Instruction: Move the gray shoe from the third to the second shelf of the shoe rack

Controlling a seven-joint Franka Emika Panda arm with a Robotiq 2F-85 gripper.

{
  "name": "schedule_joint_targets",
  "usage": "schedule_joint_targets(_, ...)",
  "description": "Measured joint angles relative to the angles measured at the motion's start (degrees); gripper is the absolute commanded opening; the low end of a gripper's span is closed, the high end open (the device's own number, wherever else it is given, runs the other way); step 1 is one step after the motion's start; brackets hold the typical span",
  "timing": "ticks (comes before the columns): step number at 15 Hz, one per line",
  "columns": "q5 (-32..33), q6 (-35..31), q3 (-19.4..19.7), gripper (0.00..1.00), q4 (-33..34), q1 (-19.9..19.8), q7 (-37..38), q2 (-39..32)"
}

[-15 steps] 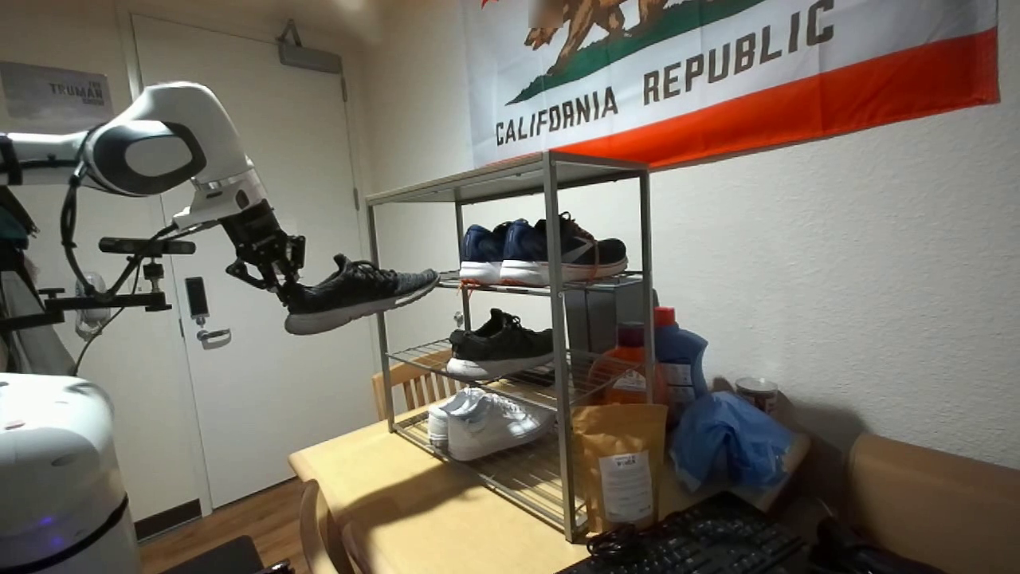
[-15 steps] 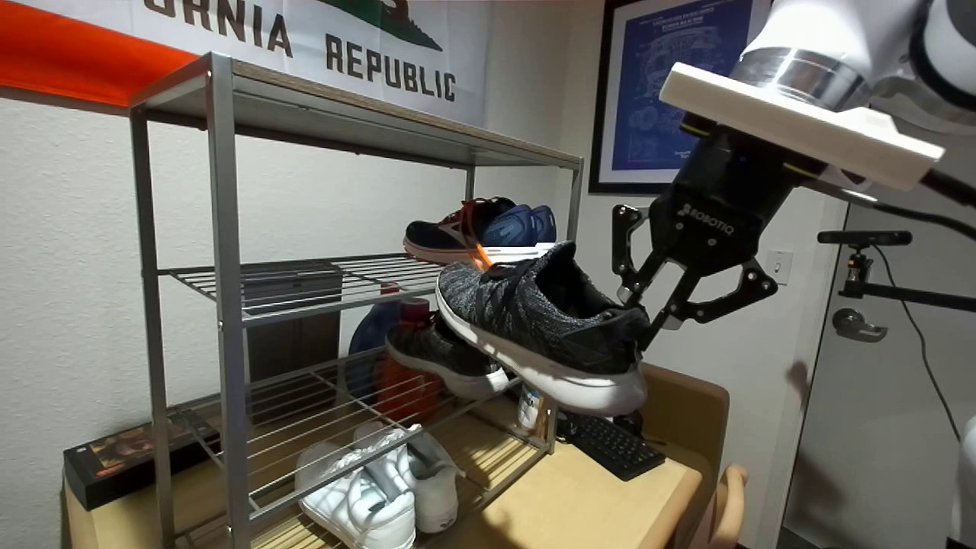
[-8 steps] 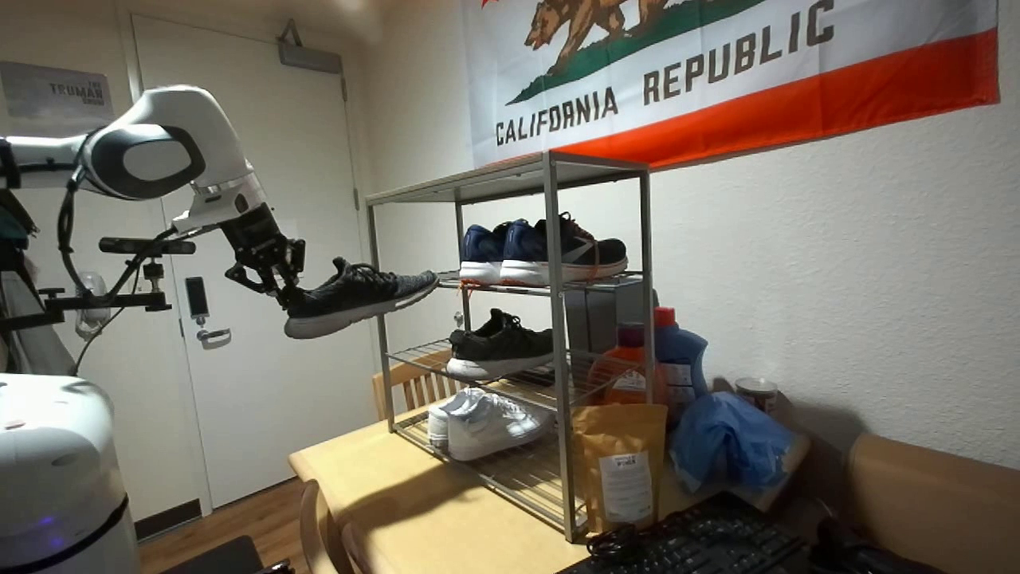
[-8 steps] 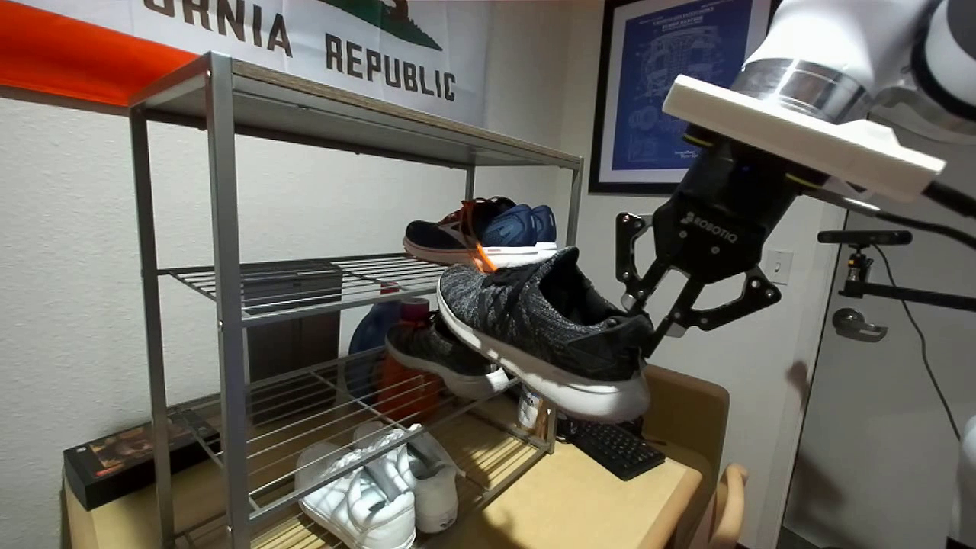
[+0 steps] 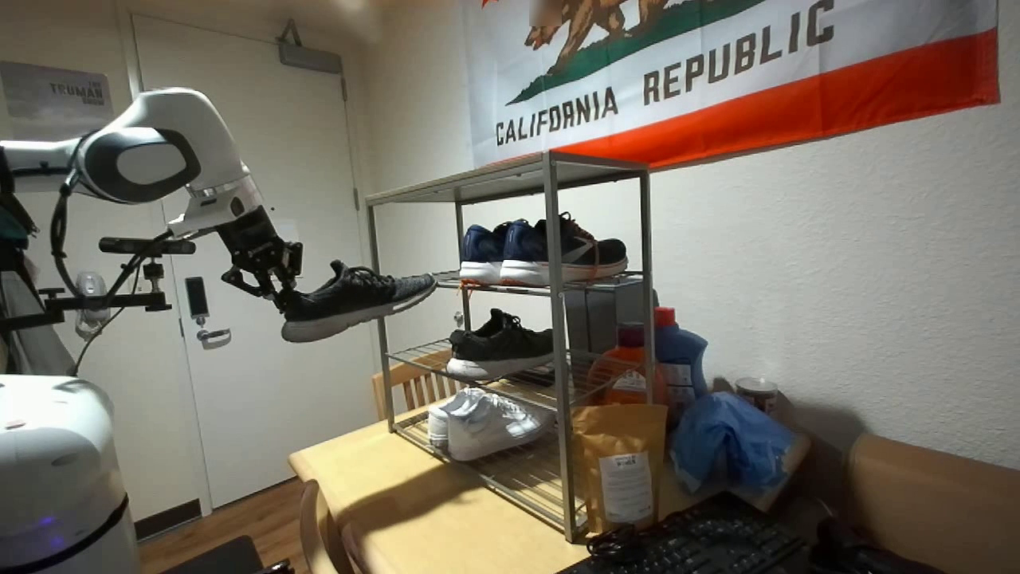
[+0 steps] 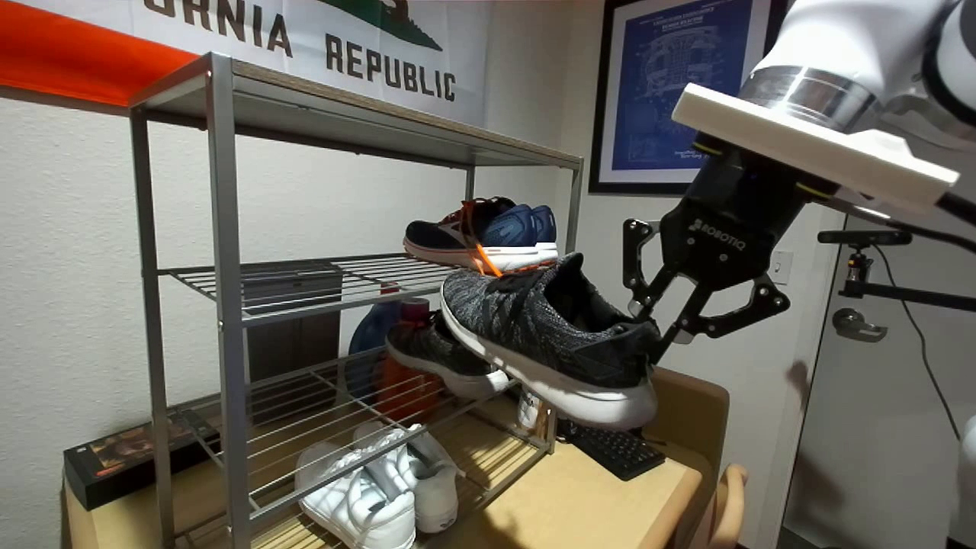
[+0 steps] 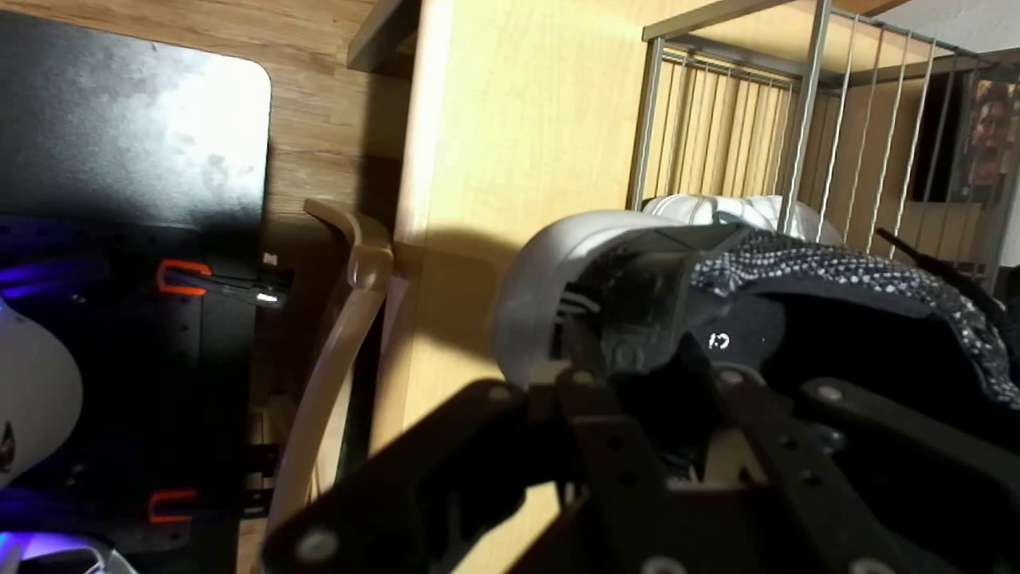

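While the gripper (image 6: 652,328) is clenched on the heel of the gray shoe (image 6: 545,339), one finger inside the opening and the other behind the heel, the shoe hangs in the air before the open front of the shoe rack (image 6: 225,290). Its toe points at the rack and sits higher than its heel; whether it touches the rack's upper wire shelf (image 6: 305,309) I cannot tell. In the wrist view the heel and the blurred fingers show above the table (image 7: 518,119), in front of the rack. On the rack's middle wire shelf (image 6: 282,499) sits a dark shoe (image 5: 500,347) with a pale sole. A pair of blue shoes (image 5: 526,247) stands on the rack's upper wire shelf, and white shoes (image 5: 490,426) rest on the rack's lowest wire shelf (image 5: 530,474). At one end of the rack a brown pouch (image 5: 617,430) stands upright, with a keyboard (image 6: 614,446) lying beyond that end. An orange bottle (image 5: 633,355) and a blue bottle (image 5: 679,351) stand behind the rack. By the rack's opposite end lies a dark flat box (image 6: 122,461), and above the rack hangs a flag (image 5: 717,72)
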State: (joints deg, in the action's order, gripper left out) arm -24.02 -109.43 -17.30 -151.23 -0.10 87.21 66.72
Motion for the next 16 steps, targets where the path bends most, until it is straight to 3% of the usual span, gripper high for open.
schedule_joint_targets(7, -0.05, 0.27, 0.83, 0.06, -1.26, -0.18, 0.00, 0.72)
schedule_joint_targets(12, -0.01, -0.01, 3.63, 0.06, -1.30, -1.46, -0.01, 0.72)
schedule_joint_targets(16, -0.08, -3.35, 5.10, 0.06, -1.97, -1.92, -0.24, 0.49)
